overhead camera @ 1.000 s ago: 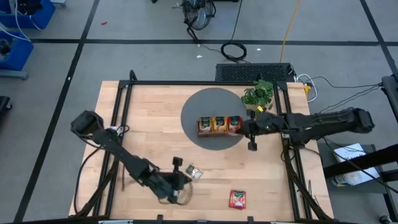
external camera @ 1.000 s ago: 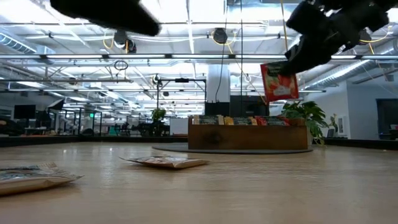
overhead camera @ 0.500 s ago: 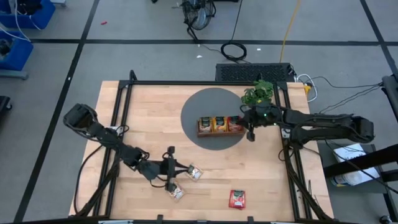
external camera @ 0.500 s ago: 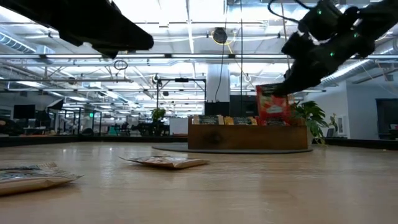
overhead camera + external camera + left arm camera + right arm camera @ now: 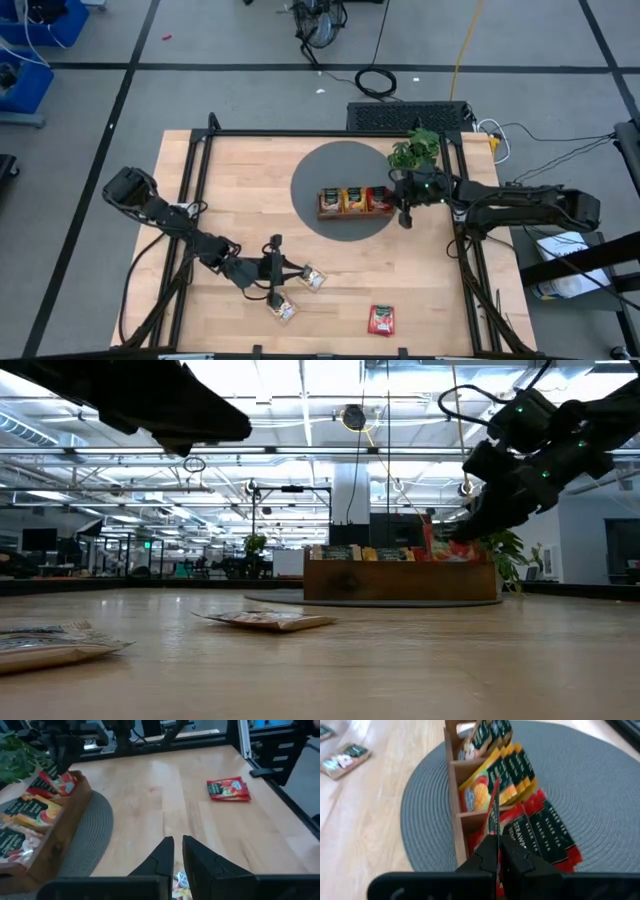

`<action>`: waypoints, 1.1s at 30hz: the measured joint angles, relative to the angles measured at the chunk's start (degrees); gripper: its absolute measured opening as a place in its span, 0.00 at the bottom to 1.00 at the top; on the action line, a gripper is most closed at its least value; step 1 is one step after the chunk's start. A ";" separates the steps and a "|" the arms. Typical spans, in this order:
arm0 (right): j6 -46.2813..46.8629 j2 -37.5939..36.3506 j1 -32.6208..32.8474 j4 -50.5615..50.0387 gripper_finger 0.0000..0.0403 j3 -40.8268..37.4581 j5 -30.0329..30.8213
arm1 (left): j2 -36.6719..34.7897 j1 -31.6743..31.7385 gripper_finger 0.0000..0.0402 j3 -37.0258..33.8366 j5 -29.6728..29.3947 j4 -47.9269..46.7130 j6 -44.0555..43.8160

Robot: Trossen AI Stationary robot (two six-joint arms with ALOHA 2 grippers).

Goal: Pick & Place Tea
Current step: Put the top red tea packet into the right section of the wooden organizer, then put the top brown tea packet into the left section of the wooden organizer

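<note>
Pale wooden tabletop point(image 5: 240, 190) carries a round grey woven mat point(image 5: 320, 170) with a brown wooden three-compartment tray point(image 5: 352, 213). Over the tray's right compartment, the right gripper point(image 5: 496, 851) pinches a red tea sachet point(image 5: 493, 812) edge-on, seemingly partly inside. Near the front edge, the left gripper point(image 5: 177, 851), fingers almost together, hovers by two beige sachets point(image 5: 313, 278); two stacked red sachets lie right.

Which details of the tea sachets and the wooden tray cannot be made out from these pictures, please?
- Brown wooden three-compartment tray, low view: its front wall hides how deep the sachets sit.
- Flat red tea sachet in the right gripper, right wrist view: seen edge-on, face unreadable.
- Two beige sachets with dark print, high view: too small to read.
</note>
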 joint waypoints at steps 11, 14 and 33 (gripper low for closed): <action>2.44 -0.01 0.13 1.50 0.02 -1.56 1.85 | 0.00 0.34 0.12 -0.02 -0.02 0.02 0.26; 3.28 0.01 0.15 1.98 0.07 -1.54 1.74 | 0.00 0.51 0.12 -0.02 -0.02 0.01 0.24; 6.01 -2.62 7.59 16.09 0.36 -1.54 2.80 | 0.00 0.51 0.12 -0.02 0.00 -1.24 -3.49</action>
